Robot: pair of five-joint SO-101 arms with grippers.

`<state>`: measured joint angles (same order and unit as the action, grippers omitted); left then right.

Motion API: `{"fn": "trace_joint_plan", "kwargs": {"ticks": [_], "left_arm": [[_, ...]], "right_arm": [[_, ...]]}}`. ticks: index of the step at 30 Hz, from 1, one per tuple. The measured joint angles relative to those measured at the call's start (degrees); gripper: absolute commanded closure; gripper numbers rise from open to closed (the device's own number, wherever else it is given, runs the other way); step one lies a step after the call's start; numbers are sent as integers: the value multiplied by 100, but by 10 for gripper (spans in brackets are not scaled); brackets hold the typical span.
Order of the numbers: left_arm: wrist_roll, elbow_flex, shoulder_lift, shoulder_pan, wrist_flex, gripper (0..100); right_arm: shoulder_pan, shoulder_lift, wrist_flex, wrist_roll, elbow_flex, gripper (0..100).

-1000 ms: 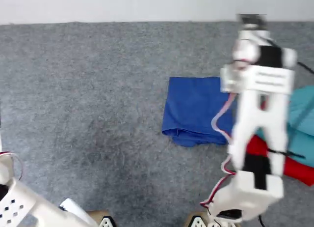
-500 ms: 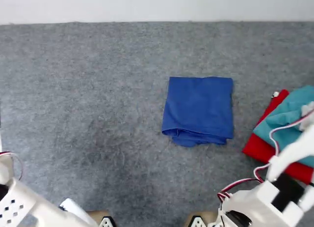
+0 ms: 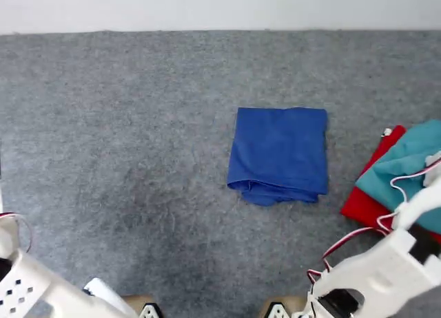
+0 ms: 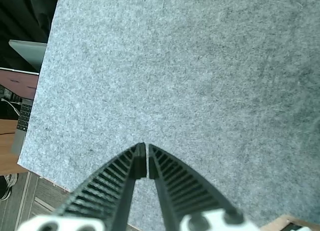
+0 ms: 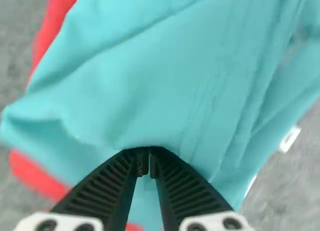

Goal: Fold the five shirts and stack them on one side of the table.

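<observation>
The blue shirt lies folded mid-frame, the teal shirt atop the red shirt at right edge; my left gripper and right gripper, both closed empty, likely have stacking left.

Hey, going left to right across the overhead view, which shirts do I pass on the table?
blue shirt, folded, near the middle → red shirt, its edge sticking out at the right → teal shirt, lying on top of the red one.
</observation>
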<state>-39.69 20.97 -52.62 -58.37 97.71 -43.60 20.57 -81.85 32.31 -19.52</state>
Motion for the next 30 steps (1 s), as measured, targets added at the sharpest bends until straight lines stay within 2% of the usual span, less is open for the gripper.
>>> {"fn": "trace_joint_plan", "kwargs": {"ticks": [17, 20, 27, 30], "left_arm": [[0, 0, 0, 0, 26, 985], [0, 0, 0, 0, 70, 985], [0, 0, 0, 0, 70, 985], [0, 0, 0, 0, 70, 985]], "right_arm": [[1284, 316, 2725, 0, 0, 990], [1319, 325, 2699, 0, 9, 990], [1319, -35, 1626, 0, 9, 990], [1266, -26, 1705, 9, 9, 990]]}}
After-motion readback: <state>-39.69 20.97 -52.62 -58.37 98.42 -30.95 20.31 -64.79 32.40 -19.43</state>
